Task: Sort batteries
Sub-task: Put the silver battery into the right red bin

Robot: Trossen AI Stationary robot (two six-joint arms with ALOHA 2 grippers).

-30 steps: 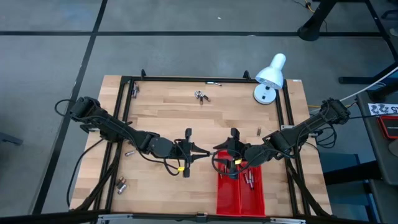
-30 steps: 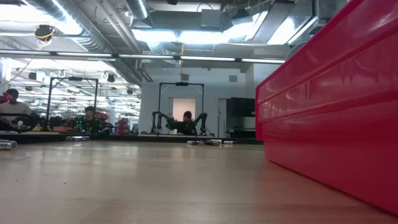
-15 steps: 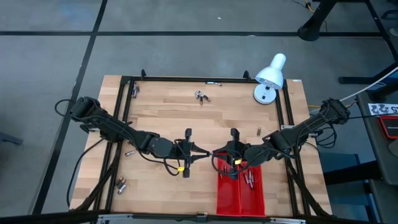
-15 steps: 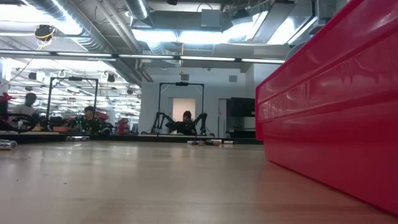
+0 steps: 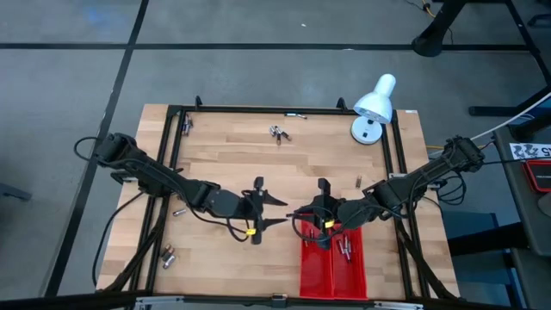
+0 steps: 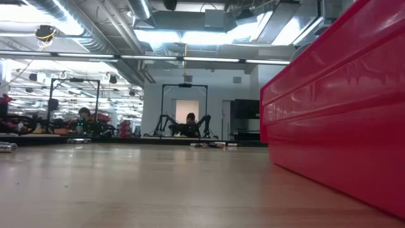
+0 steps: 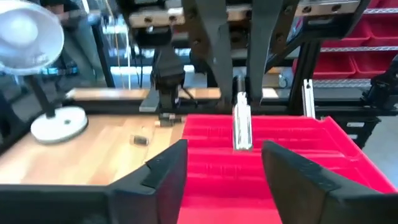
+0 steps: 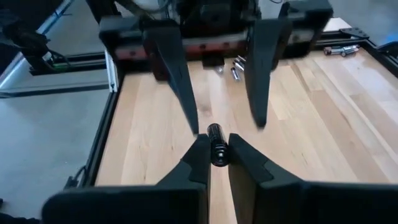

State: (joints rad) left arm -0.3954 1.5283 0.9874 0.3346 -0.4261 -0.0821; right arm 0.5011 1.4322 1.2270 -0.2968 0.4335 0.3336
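Observation:
My right gripper (image 8: 216, 155) is shut on one small battery (image 8: 215, 142), dark with a silvery end, in the air over the table's middle, just off the far left corner of the red tray (image 5: 331, 263). In the left wrist view the same battery (image 7: 241, 121) juts out of the right fingers. My left gripper (image 5: 281, 212) faces it from the left, open, one finger on each side of the battery's free end, touching nothing. More batteries lie in the tray (image 5: 344, 248) and loose on the wood (image 5: 278, 133). My right gripper pinches the battery's rear part (image 8: 217, 157) between its two fingertips (image 8: 198, 159). The fingers come about level from the table's right and lie along the battery. Its free end (image 7: 241, 140) sticks out past the tips toward my left gripper, clear of the wood.
A white desk lamp (image 5: 372, 108) stands at the far right corner. Single batteries lie at the right (image 5: 358, 181) and the left (image 5: 179, 210), several at the near left (image 5: 168, 255). A black frame (image 5: 258, 109) rims the table. The low view shows the tray's wall (image 6: 335, 107).
My left gripper's fingers have spread apart, opening and letting go of the battery. The battery stays where it was, now in my right gripper alone. Both arms have kept their places.

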